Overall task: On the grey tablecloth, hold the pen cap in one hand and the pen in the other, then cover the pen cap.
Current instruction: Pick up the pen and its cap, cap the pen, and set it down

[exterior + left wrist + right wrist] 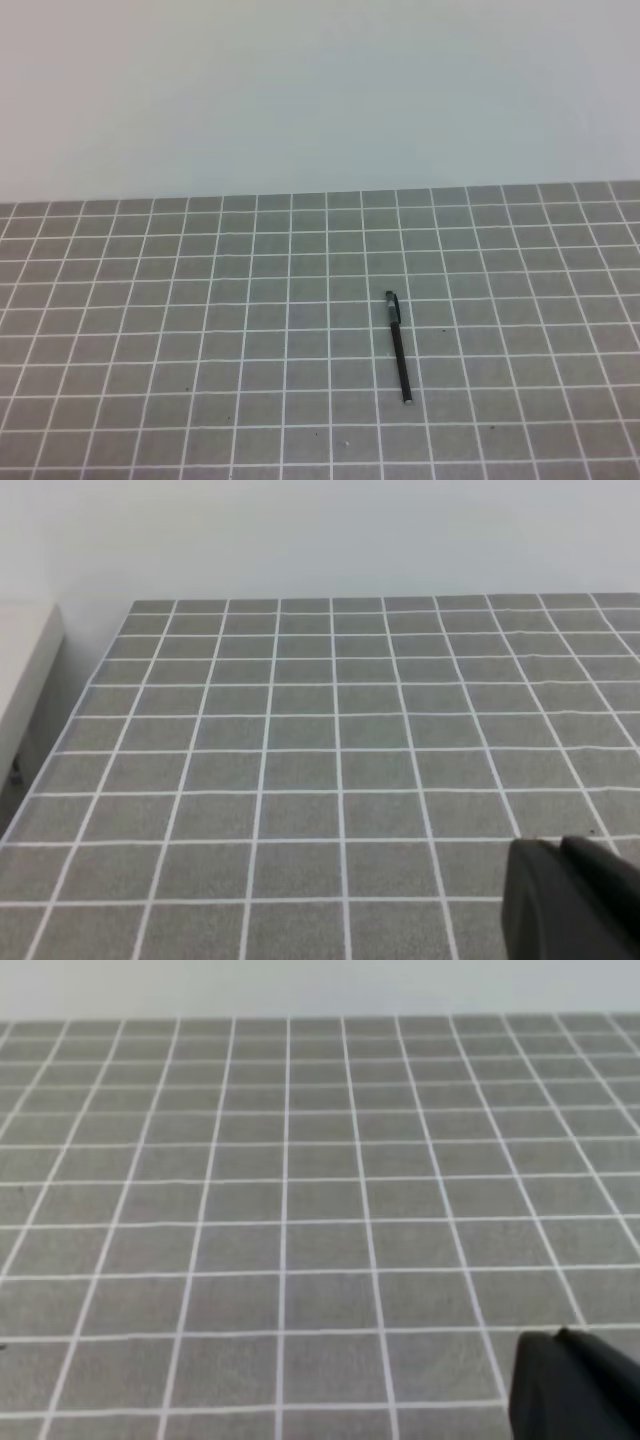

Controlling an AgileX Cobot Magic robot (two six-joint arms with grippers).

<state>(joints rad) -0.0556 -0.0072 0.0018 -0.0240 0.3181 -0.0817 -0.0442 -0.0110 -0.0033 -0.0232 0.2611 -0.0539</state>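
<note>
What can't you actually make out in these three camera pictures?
- Left end effector, left wrist view: only a dark corner shows, cut off by the frame edge; open or shut unknown.
- Right end effector, right wrist view: likewise cut off.
- Both arms: absent from the exterior high view.

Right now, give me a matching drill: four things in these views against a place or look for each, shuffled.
1. pen
2. pen cap
3. grey tablecloth
4. wall

a. white grid lines
b. plain and pale, behind the cloth
c. slim black stick, right of centre
d. short piece at the pen's far end

Pairs: 1-c, 2-d, 3-a, 4-b
</note>
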